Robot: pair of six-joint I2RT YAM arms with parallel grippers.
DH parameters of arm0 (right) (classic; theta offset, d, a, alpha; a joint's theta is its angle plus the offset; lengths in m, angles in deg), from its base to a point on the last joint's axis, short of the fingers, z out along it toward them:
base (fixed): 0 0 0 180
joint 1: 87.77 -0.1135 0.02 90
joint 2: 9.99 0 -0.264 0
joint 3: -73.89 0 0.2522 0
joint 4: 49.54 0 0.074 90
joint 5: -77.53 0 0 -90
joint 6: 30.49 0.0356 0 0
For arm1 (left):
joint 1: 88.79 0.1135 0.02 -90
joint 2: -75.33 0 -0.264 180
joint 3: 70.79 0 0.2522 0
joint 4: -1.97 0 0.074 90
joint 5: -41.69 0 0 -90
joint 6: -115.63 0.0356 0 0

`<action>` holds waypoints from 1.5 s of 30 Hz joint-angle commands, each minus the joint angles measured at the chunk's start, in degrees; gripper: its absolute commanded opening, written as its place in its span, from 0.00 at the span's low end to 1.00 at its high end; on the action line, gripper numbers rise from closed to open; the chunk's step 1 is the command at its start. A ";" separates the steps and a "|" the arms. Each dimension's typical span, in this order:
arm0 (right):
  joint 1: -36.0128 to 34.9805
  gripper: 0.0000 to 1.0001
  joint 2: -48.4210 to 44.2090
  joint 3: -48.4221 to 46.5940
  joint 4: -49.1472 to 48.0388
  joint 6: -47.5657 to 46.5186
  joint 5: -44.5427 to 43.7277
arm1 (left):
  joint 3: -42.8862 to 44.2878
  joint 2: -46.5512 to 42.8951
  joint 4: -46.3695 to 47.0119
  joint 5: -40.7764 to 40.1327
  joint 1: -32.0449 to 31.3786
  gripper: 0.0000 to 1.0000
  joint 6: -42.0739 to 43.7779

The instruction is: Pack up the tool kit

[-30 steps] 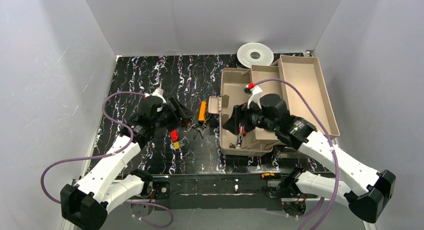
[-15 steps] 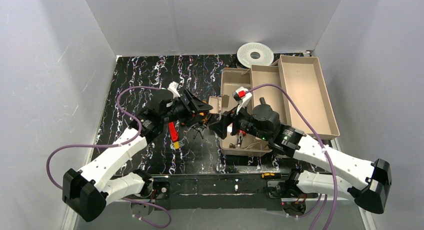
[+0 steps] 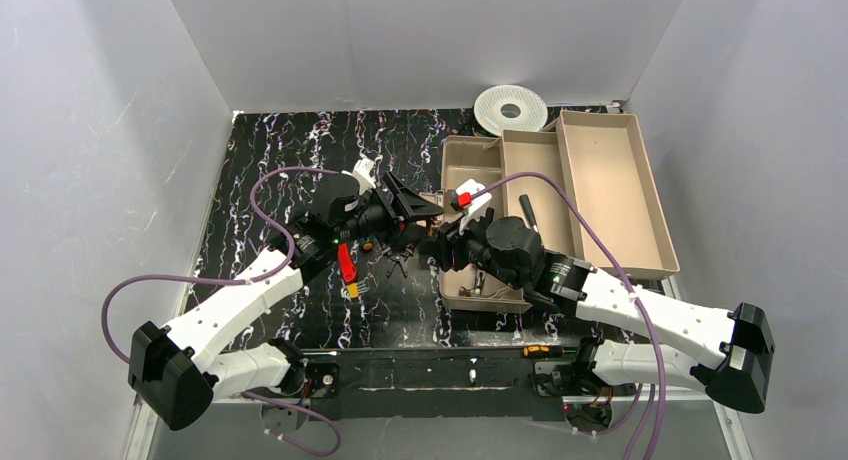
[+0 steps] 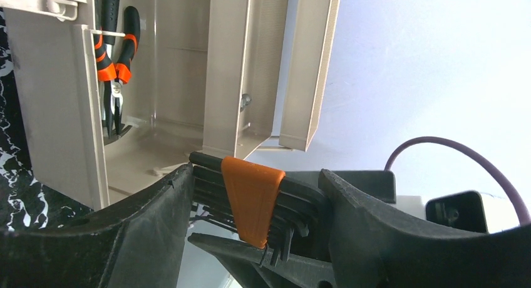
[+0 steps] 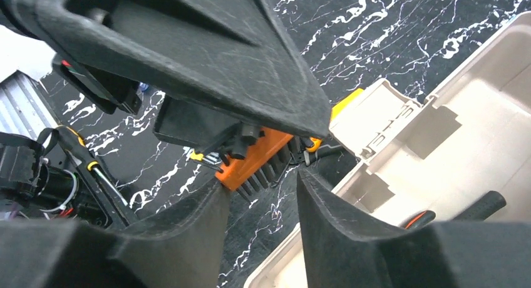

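The beige toolbox point(image 3: 470, 165) stands open at right of centre, its trays point(image 3: 610, 180) folded out to the right. My left gripper point(image 3: 408, 212) is shut on an orange-holdered hex key set point(image 4: 250, 200) and holds it beside the box's left wall point(image 4: 56, 113). Orange-and-black pliers point(image 4: 116, 69) lie inside the box. My right gripper point(image 5: 263, 188) is open, its fingers just under the hex key set point(image 5: 263, 159), facing my left gripper at the box's left edge point(image 5: 382, 119). In the top view it point(image 3: 432, 248) sits right below the left one.
A red tool with a yellow end point(image 3: 347, 268) lies on the black marbled table point(image 3: 280, 160) left of the box. A round white spool point(image 3: 510, 107) lies behind the box. A black-handled tool point(image 3: 527, 212) lies in the box. White walls enclose the table.
My left gripper moved right, closed on the hex key set and lifted it off the table. My right gripper came out of the box and swung left to meet it.
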 commanded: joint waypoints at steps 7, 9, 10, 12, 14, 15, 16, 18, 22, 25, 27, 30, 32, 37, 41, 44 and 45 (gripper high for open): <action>-1.42 0.36 -1.26 -0.13 -7.37 -2.45 -3.41 | -0.51 0.82 4.80 2.11 -2.15 0.54 -2.54; -1.50 0.22 -1.71 0.06 -7.26 -2.47 -4.09 | -0.73 0.95 4.87 2.11 -2.17 0.54 -2.63; -1.51 0.16 -1.95 0.08 -7.03 -2.45 -4.62 | -0.82 0.85 4.90 2.04 -2.23 0.56 -2.67; -1.59 0.07 -2.60 0.38 -7.02 -2.45 -5.24 | -0.90 0.73 4.90 1.88 -2.21 0.61 -2.54; -1.60 0.01 -3.47 0.90 -7.20 -2.33 -6.14 | -0.97 0.59 4.79 1.58 -2.20 0.74 -2.14; -1.61 0.01 -4.86 1.75 -6.95 -1.78 -8.54 | -0.20 -0.17 2.28 -0.36 -2.17 0.98 -0.47; -1.60 0.01 -5.12 1.77 -6.53 -1.61 -9.39 | 0.13 -0.61 0.45 -1.14 -2.18 0.98 0.56; -1.55 0.01 -5.72 1.78 -5.34 -1.13 -10.55 | 0.82 -1.59 -1.81 -3.21 -2.09 0.98 1.81; -1.62 0.01 -7.26 1.38 -1.74 0.24 -11.63 | 3.22 -4.29 -8.48 -8.24 -1.11 0.98 5.84; -1.61 0.01 -8.45 -0.76 4.99 3.07 -15.06 | 4.79 -7.06 -16.33 -15.33 -0.52 0.98 9.50; -1.51 0.01 -9.03 -3.13 11.05 5.00 -19.80 | 5.09 -9.02 -20.49 -21.27 -0.29 0.98 11.59; -1.29 0.01 -9.51 -7.56 22.85 8.92 -27.97 | 4.87 -11.24 -25.18 -28.16 -0.06 0.98 14.51; -1.10 0.01 -9.58 -10.80 31.85 11.14 -33.44 | 4.11 -12.18 -27.06 -31.26 0.04 0.98 16.96; 0.90 0.01 -7.13 -19.65 49.15 14.88 -44.06 | 0.31 -13.29 -27.77 -34.99 0.13 0.98 21.35; 5.01 0.01 -2.55 -26.66 58.42 15.81 -42.50 | -1.98 -12.06 -27.02 -34.81 0.16 0.98 23.67; 9.31 0.01 2.70 -30.30 61.49 13.94 -38.78 | -2.53 -10.13 -26.86 -34.43 0.12 0.98 24.68; 11.12 0.01 4.61 -31.37 62.20 13.07 -37.30 | -2.64 -9.51 -26.43 -33.96 0.13 0.98 25.41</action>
